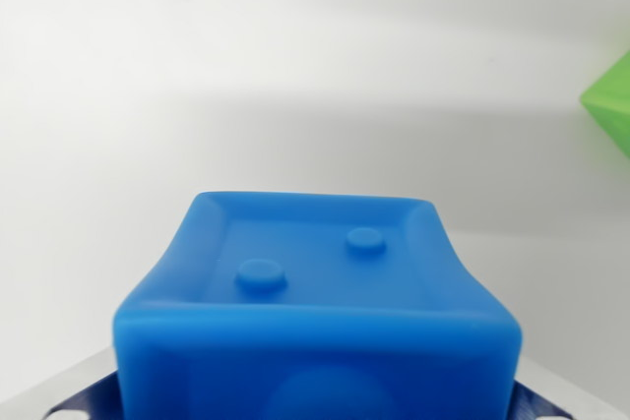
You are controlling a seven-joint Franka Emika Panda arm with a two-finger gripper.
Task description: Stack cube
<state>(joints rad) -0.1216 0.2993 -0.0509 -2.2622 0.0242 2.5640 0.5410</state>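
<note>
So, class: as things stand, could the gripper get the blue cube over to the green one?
Probably yes. The blue cube fills the lower middle of the wrist view, and only bare white surface lies between it and the green cube at the right edge. The gripper itself isn't clearly visible.

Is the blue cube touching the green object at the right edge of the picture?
Apart. In the wrist view, the blue cube sits at the bottom centre and the green object at the right edge, with bare white surface plainly between them.
</note>
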